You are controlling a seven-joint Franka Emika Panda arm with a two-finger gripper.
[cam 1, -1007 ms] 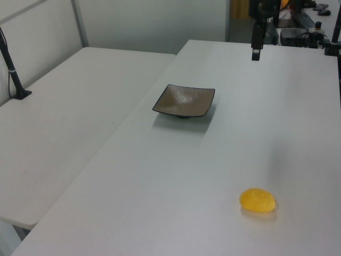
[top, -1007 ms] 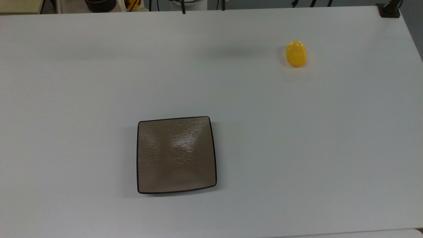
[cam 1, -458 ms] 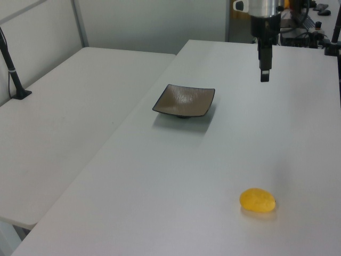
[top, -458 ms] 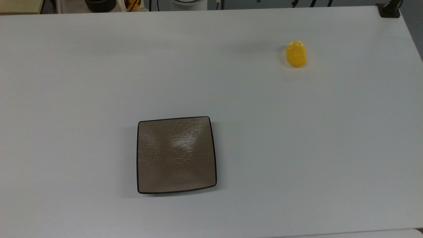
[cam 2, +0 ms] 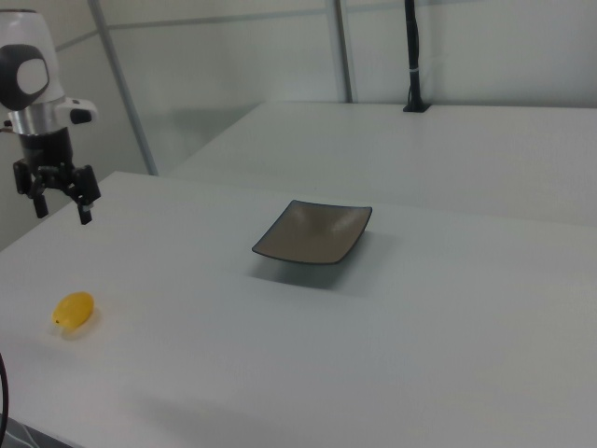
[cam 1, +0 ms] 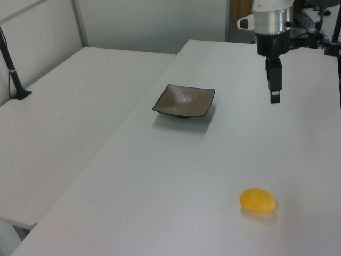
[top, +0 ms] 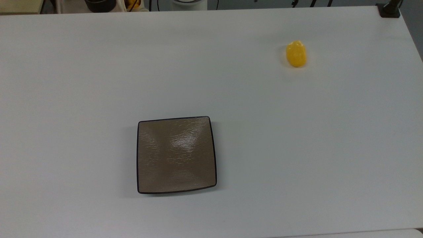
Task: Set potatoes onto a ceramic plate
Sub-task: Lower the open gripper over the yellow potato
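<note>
End effector (cam 2: 62, 207) hangs above the tabletop (top: 297, 148), fingers spread wide, holding and touching nothing. Potato (top: 296, 54) lies on the tabletop, near the top view's upper right, well apart from the bare ceramic plate (top: 176, 154).

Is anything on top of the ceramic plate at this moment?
Nothing: the ceramic plate shows only its bare glossy surface. The potato lies apart on the table. What is under the plate is hidden.

Arm (cam 1: 272, 21) above claw cut by left view's top edge; plate (cam 1: 185, 101) underside hidden.
</note>
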